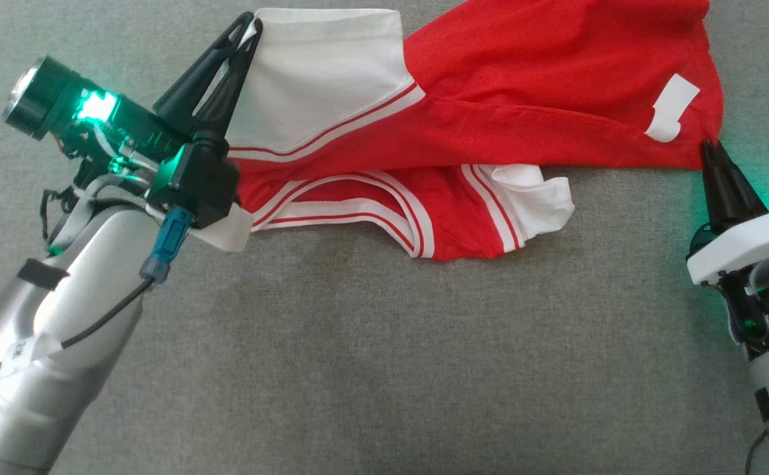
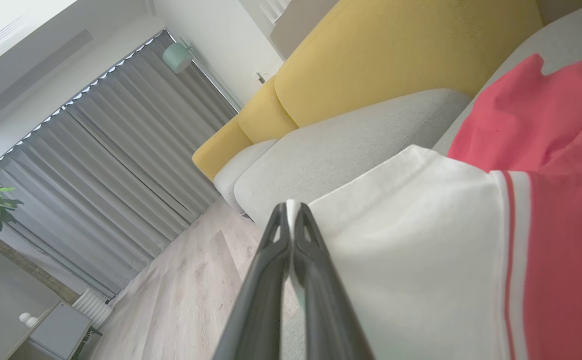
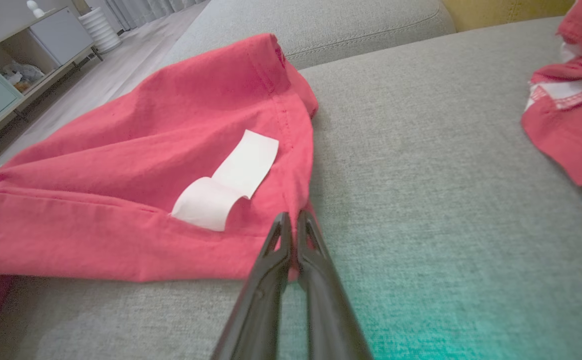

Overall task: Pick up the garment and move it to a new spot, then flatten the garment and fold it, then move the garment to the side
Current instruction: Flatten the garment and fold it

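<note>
**Red-and-white garment pinched at both ends on the grey cushion**

The garment (image 1: 490, 112) lies stretched sideways across the far part of the grey cushion (image 1: 384, 369), red through the body, with white, red-striped sleeves. The left gripper (image 1: 249, 30) has its two dark fingers pressed together on the outer edge of the white sleeve (image 1: 318, 72). In the left wrist view a thin strip of white fabric shows between the tips, and the sleeve spreads away to the right of them. That sleeve corner looks raised off the cushion, though the angle makes this hard to judge.

At the other end, the right gripper (image 1: 707, 146) is clamped on the red hem corner, its tips closed with red cloth caught between them. A white label (image 1: 671, 109) sits on the fabric just beside those tips, up and to their left in the right wrist view. Between the two grippers the lower part of the garment is folded under and bunched, resting on the cushion.

A yellow backrest (image 2: 395, 55) rises behind the cushion. More red cloth (image 3: 575, 140) lies well apart, at the right edge of the right wrist view.
</note>
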Motion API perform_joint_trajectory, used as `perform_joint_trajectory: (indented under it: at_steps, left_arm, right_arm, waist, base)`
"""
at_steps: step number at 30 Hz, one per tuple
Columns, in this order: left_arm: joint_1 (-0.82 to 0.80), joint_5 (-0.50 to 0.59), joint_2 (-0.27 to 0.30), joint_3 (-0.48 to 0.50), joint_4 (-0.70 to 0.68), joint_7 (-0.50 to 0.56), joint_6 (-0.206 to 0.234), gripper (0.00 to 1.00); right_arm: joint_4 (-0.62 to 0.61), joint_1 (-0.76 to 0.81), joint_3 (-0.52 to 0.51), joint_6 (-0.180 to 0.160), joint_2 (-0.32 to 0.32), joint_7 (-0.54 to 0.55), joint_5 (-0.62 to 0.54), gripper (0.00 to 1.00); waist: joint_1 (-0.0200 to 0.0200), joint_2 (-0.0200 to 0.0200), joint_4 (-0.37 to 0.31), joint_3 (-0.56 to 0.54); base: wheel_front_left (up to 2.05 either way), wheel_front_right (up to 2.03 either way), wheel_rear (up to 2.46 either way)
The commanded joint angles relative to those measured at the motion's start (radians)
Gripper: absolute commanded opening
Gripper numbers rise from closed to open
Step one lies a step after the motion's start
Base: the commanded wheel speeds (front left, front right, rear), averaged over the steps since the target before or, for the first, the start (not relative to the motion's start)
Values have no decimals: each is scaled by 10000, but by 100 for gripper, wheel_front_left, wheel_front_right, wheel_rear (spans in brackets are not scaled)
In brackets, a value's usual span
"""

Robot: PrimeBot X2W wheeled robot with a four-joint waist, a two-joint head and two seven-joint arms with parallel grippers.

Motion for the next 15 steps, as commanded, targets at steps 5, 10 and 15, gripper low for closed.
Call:
perform_joint_trajectory:
  at_steps: [5, 10, 15]
  left_arm:
    - [-104, -173, 565, 414, -354, -77, 239, 0]
    - [31, -262, 815, 547, -543, -423, 336, 0]
    - [70, -682, 1401, 1012, -1249, -866, 218, 0]
  right_arm:
    - [-594, 330, 160, -7, -334, -264, 448, 0]
    - [-1192, 320, -62, -7, -552, -441, 824, 0]
    - [-2484, 128, -649, -7, -1038, -197, 1304, 0]
  waist:
    - [0, 0, -37, -319]
    - [0, 0, -142, -830]
    - [0, 0, -285, -1700]
  base:
    - [0, 0, 0]
    - [0, 0, 0]
    - [0, 0, 0]
